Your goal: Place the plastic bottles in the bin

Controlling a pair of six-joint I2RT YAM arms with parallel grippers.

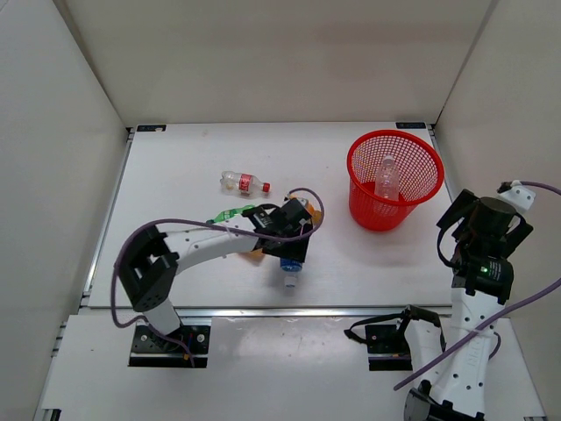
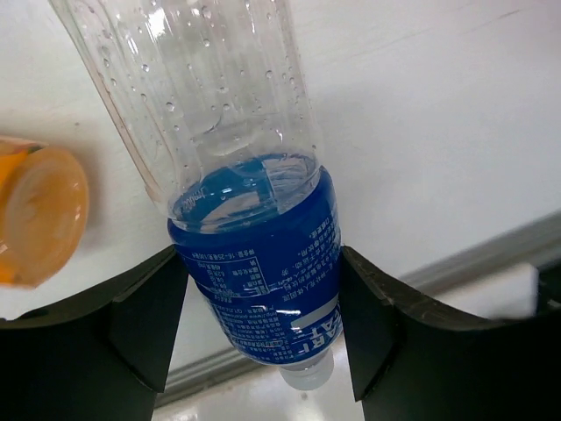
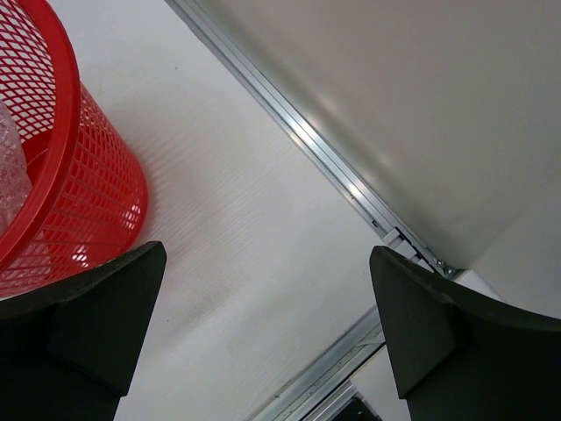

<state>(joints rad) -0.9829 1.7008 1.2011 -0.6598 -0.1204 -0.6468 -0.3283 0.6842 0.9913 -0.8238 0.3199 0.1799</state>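
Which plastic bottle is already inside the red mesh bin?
The plain clear plastic bottle, inside the red mesh bin; the blue-labelled bottle is between the left fingers, others lie outside.

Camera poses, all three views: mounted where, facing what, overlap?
Top external: above, behind the bases, looking down at the table; both arms show.
Left wrist: on left arm, facing down; left gripper clamps blue-label bottle.
Right wrist: on right arm, facing table and wall; right gripper open.
Shared: bin in top and right wrist.

Your right gripper (image 3: 263, 263): fingers spread wide, nothing between them, white table (image 3: 237, 202) underneath. At frame left, the red mesh bin (image 3: 79, 202), with a clear bottle (image 3: 10, 175) partly visible inside. An aluminium rail (image 3: 302, 136) runs diagonally beyond.
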